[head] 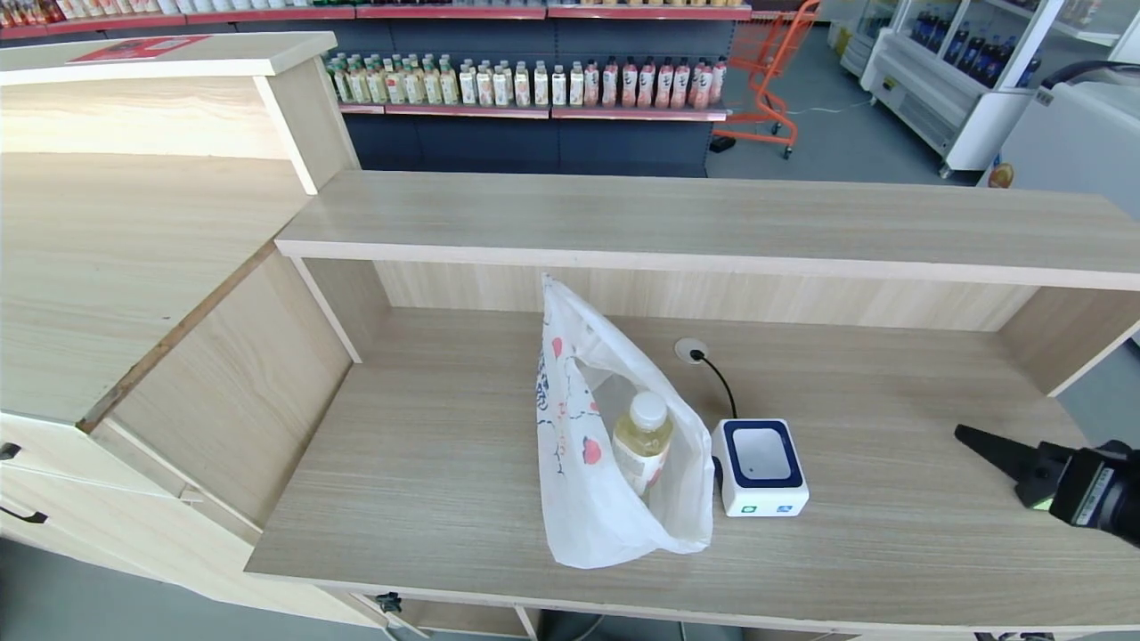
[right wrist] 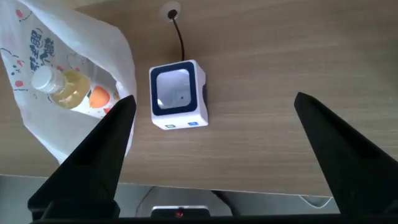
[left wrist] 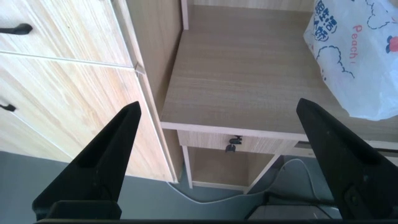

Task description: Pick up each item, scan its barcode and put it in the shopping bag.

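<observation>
White plastic shopping bag [head: 583,481] stands open-mouthed at centre frame in the head view, on the wooden counter [head: 427,463]; the bottle [head: 643,438] sits inside it; the scanner [head: 760,465] is just to the bag's right. Left gripper [left wrist: 219,104] and right gripper [right wrist: 214,98] are both splayed, holding nothing. Judgement: this item is bagged; the next move calls for locating another item, if any. Bottle's lower half and barcode are hidden by the bag; the right arm is cut off at lower right.
</observation>
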Robot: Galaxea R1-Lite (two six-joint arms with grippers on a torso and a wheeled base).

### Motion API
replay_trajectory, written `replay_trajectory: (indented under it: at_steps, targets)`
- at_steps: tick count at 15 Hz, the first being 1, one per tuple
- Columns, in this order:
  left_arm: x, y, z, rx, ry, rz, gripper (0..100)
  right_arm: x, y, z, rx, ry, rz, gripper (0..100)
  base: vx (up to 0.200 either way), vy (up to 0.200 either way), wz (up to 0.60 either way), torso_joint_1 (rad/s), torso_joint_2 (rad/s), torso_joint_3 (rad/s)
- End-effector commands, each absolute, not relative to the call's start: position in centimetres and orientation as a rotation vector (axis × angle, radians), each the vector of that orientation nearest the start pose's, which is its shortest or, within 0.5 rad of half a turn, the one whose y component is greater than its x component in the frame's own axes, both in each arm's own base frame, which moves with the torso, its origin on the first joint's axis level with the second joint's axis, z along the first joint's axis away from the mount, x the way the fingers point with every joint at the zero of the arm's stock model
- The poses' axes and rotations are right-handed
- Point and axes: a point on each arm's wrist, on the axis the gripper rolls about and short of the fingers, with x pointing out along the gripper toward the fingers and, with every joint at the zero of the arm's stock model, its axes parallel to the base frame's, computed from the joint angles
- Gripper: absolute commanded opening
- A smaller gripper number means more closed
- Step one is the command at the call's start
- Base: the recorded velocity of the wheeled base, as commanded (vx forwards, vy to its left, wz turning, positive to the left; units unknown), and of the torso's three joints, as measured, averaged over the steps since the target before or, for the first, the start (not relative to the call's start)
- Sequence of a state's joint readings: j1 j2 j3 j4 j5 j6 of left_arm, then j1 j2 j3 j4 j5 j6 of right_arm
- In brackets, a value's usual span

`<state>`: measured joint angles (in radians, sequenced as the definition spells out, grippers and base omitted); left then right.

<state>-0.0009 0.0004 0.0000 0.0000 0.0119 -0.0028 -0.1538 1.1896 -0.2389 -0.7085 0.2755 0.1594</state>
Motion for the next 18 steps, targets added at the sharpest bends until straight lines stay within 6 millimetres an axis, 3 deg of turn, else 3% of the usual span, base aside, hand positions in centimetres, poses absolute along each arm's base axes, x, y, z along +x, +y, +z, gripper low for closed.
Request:
replay_trajectory:
  at_steps: [1,5,7,9,18]
  targets:
    - [-2.3,0.0,7.5,-0.003,0.000,0.011,100,7.3,-0.8,13.8,0.151,0.130,0.078,100,0.000,0.000,0.00,0.000,0.00,0.000]
    - [-2.3,0.0,7.5,-0.003,0.000,0.011,100,1.6,0.3,10.9,0.079,0.089,0.089,100,0.000,0.000,0.00,0.000,0.00,0.000]
    - [-2.3,0.0,7.5,-0.003,0.000,0.011,100,-1.4,0.9,8.2,0.040,0.088,0.091,100,0.000,0.000,0.00,0.000,0.00,0.000]
    - [-2.3,0.0,7.5,-0.005,0.000,0.012,100,-1.9,1.0,8.4,0.047,0.132,0.085,100,0.000,0.000,0.00,0.000,0.00,0.000]
    - [-2.3,0.0,7.5,0.000,0.000,0.014,100,-1.8,0.9,8.4,0.050,0.133,0.051,100,0.000,-0.200,0.00,0.002,0.00,0.003]
